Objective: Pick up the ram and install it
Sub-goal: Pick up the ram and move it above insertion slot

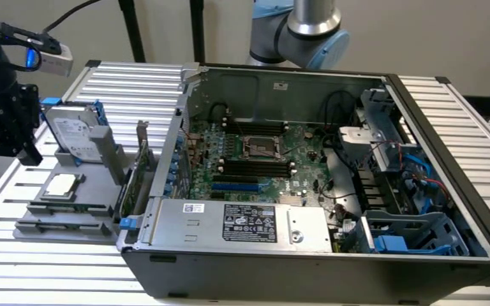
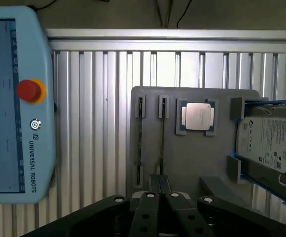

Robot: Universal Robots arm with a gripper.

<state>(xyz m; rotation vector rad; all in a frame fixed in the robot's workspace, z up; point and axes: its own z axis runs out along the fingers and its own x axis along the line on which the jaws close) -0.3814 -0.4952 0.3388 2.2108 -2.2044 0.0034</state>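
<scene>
**Status:** the task is at its start. The ram (image 2: 161, 140) stands on edge in its holder on the grey tray (image 1: 32, 228). The tray sits on the table (image 1: 449, 115), at about 9 o'clock from the open computer case (image 1: 313, 280) in the exterior view. A second like strip (image 2: 139, 143) sits in the neighbouring holder. The processor chip (image 2: 198, 116) and the hard drive (image 2: 268, 143) share the tray. The ram is not picked up. The black memory slots (image 1: 254, 167) on the motherboard, near the case's centre, look bare as far as I can tell, so I judge both pick and install are left.

**End effector** (image 2: 159, 181): fingers pressed together, gripping nothing.

**Pose:** the wrist view looks down on the tray, so the end effector points downward above it. Its fingertips are well above the ram and apparently not touching. It is well clear of the tray. The arm's grey-and-blue joint (image 1: 309, 25) shows at 12 o'clock, behind the case. The teach pendant (image 2: 10, 103) lies on the table beside the tray.
</scene>
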